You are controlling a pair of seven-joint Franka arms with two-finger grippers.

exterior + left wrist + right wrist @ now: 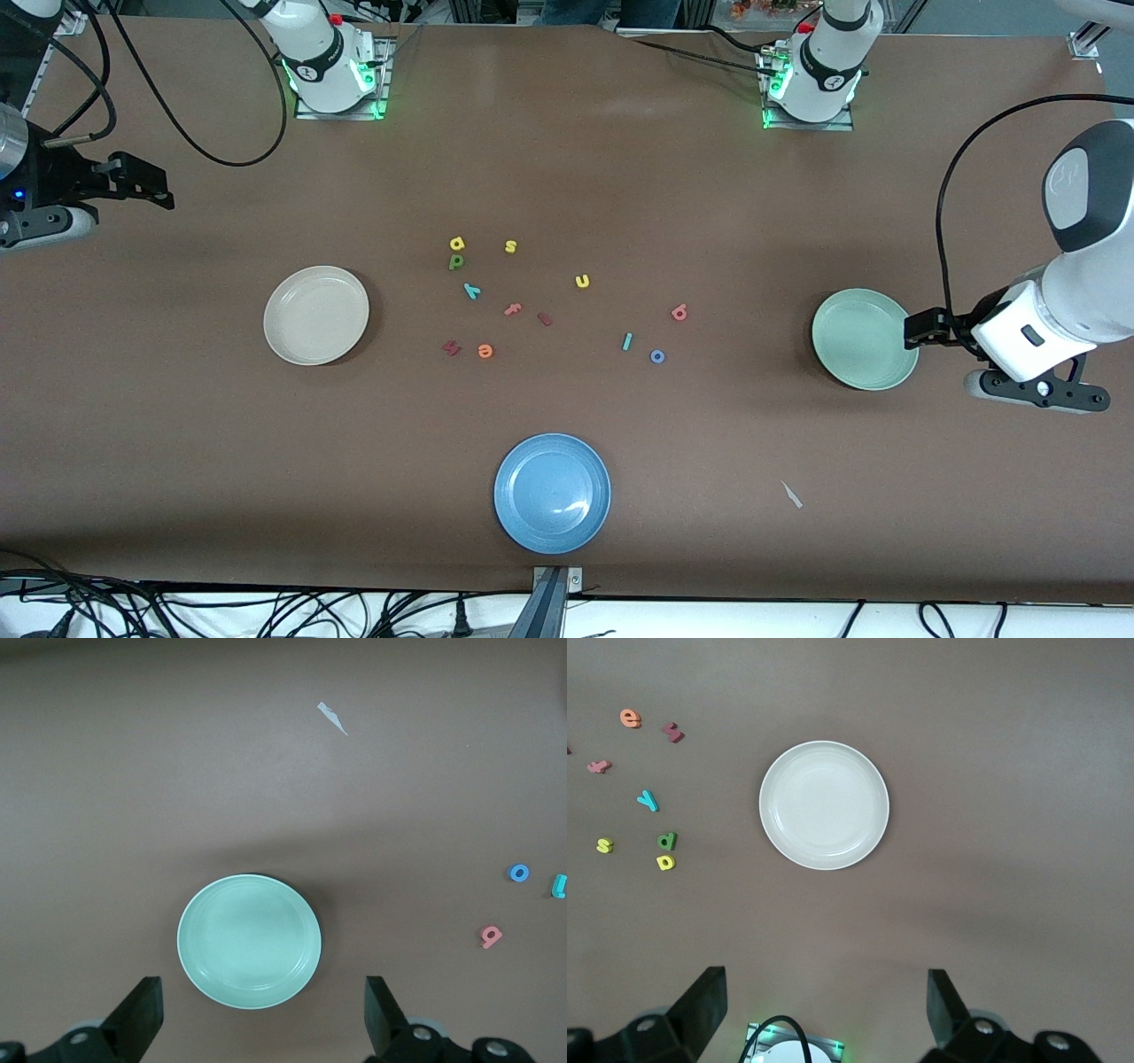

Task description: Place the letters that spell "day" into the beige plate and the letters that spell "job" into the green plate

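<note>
Front view gives us the beige plate (316,315), green plate (864,338) and blue plate (552,493) holding nothing; "day" letters (457,261) and "job" letters (656,338) lie between them. Wrist views show the left gripper (261,1014) and right gripper (826,1010) spread wide, grasping nothing.

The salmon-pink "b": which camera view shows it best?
The left wrist view shows the salmon-pink "b" largest, with its ring and stem plain, beside the blue "o". The front view shows it only as a tiny mark among the scattered letters. The right wrist view does not show it.
</note>
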